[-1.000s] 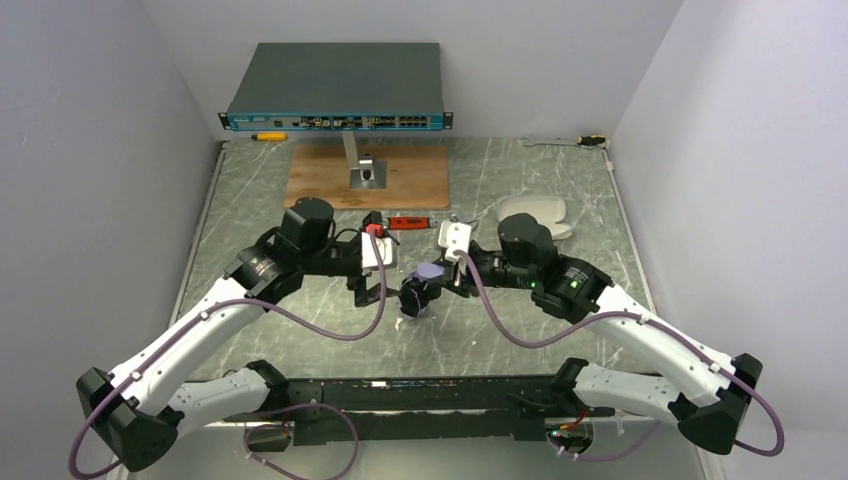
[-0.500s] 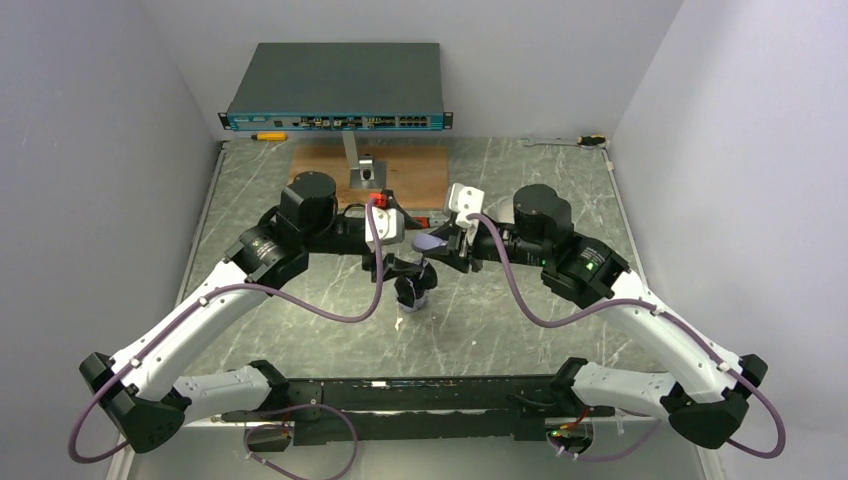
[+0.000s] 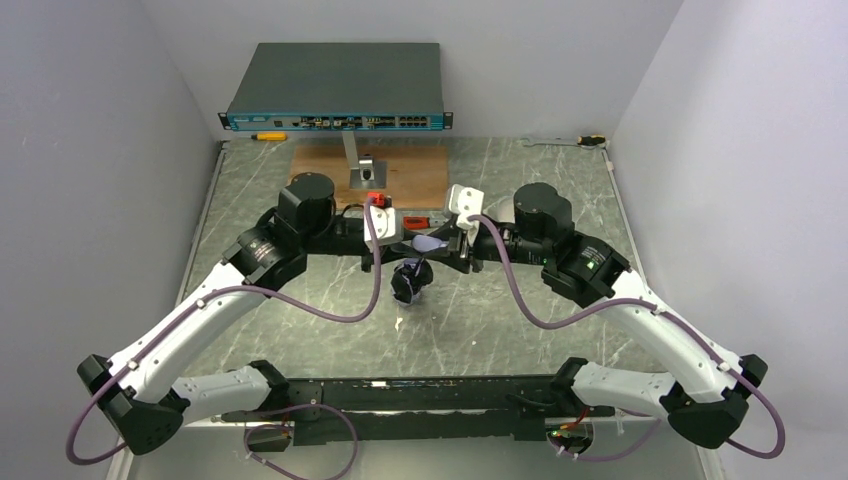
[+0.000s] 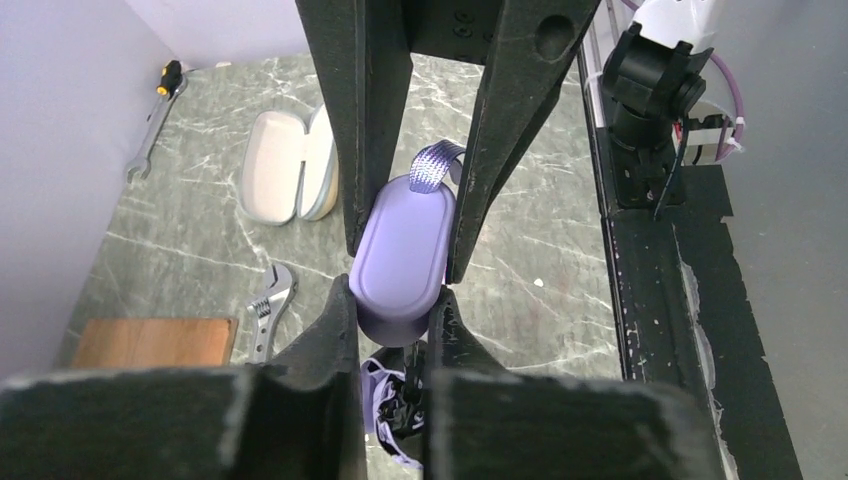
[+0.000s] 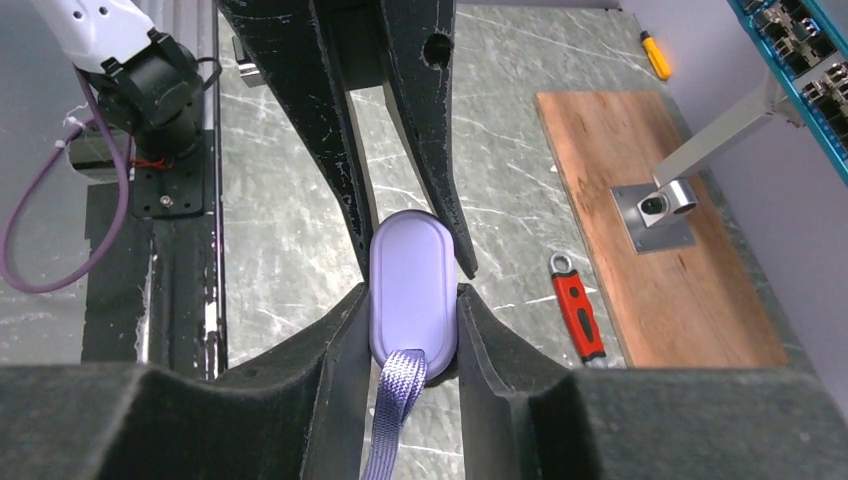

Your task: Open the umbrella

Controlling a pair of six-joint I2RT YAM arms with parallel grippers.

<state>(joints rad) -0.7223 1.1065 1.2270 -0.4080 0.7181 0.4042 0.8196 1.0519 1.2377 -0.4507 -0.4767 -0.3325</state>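
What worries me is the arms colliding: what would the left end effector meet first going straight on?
The right end effector: its fingers face it head-on, clamped on the same umbrella handle the left end effector grips, tips apparently nearly touching.

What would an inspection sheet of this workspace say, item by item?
Surface: marbled table, one white speck.
Job's things: umbrella not open, hanging from its handle.
Clutter: red wrench, white case, spanner, yellow screwdriver, black-yellow screwdriver, board.
Grippers: left gripper and right gripper both shut on the handle.
Cables: purple cables loop from both wrists; the left one hangs near the umbrella.
Surroundings: grey walls; switch on a stand at the back.
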